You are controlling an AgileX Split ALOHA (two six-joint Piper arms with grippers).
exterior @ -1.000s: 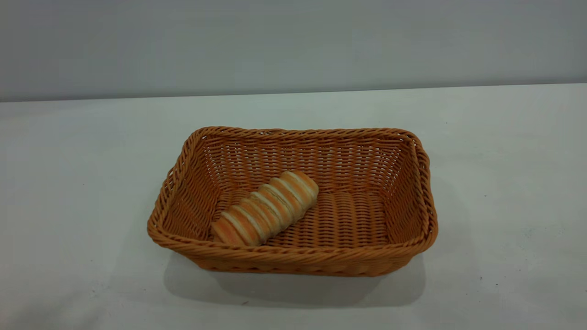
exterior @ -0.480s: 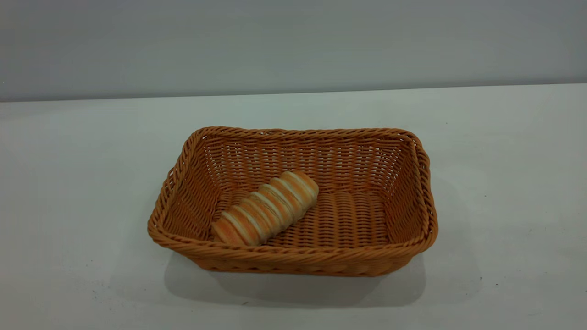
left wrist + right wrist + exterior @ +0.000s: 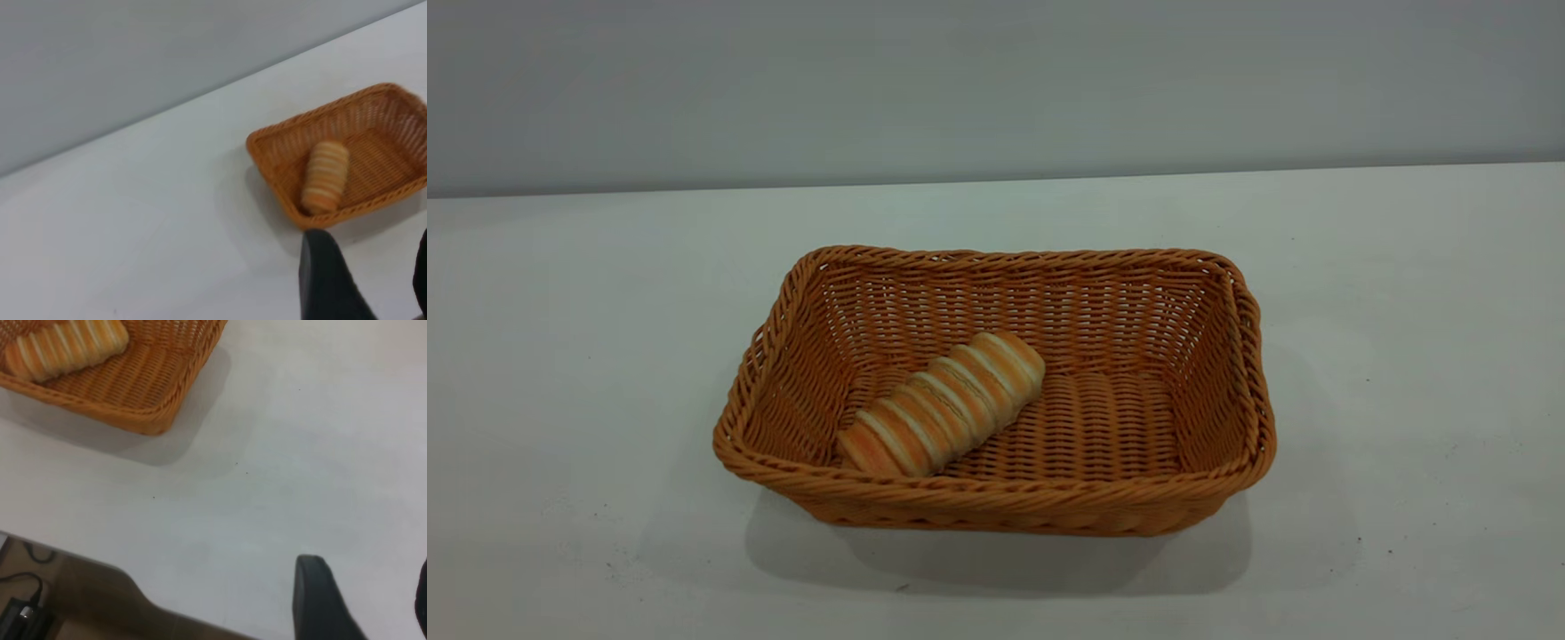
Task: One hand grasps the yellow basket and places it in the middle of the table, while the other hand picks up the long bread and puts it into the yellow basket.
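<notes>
The yellow basket (image 3: 996, 391) stands in the middle of the white table (image 3: 569, 356). The long bread (image 3: 943, 404) lies slantwise inside it, toward its left side. No arm shows in the exterior view. In the left wrist view my left gripper (image 3: 367, 267) is open and empty, held above bare table short of the basket (image 3: 373, 127) with the bread (image 3: 325, 176) in it. In the right wrist view my right gripper (image 3: 363, 593) is open and empty above bare table, well away from the basket (image 3: 153, 393) and the bread (image 3: 67, 347).
A plain grey wall (image 3: 996, 80) runs behind the table. The table's edge (image 3: 133, 583) shows in the right wrist view, with a dark cable (image 3: 27, 600) on the floor below it.
</notes>
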